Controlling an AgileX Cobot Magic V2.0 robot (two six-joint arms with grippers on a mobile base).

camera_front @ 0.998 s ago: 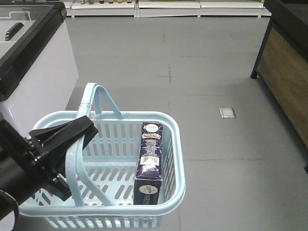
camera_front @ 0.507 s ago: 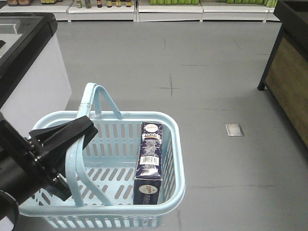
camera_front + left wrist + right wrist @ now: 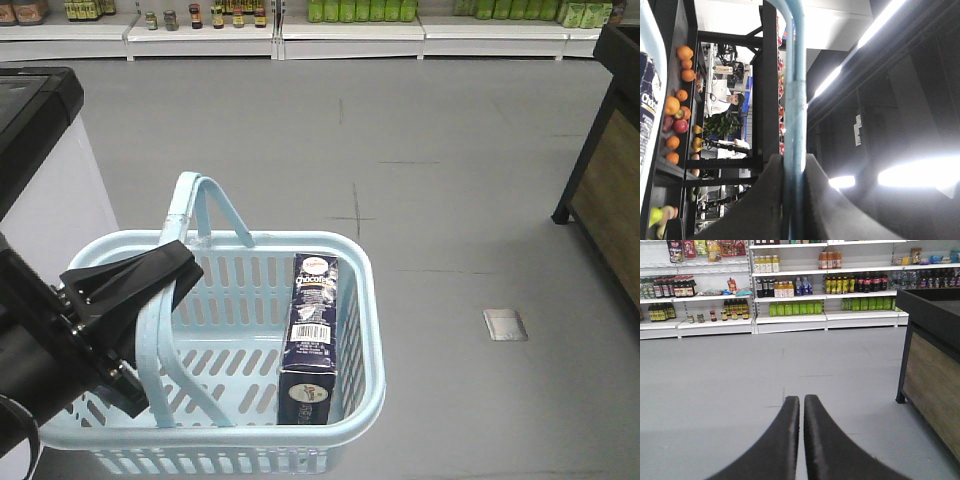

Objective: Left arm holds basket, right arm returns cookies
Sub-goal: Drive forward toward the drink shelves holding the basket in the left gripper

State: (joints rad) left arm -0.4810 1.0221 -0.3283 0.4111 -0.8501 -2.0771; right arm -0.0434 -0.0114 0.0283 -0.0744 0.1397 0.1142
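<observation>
Exterior front-facing view: left end effector [image 3: 165, 268] clamps both handles [image 3: 152, 360] of the basket [image 3: 372, 330]. Cookies [image 3: 310, 330] lie lengthwise along the basket's right edge. Right end effector [image 3: 801, 400] is closed and empty. Recommend a level basket, with the right fingers opened before reaching in.

The basket [image 3: 372, 300] is smooth, light blue plastic with a soft shine. The cookies [image 3: 308, 330] box looks like shiny printed card. The left gripper [image 3: 180, 265], lower left, is dull black. The floor [image 3: 450, 150] is smooth grey.
</observation>
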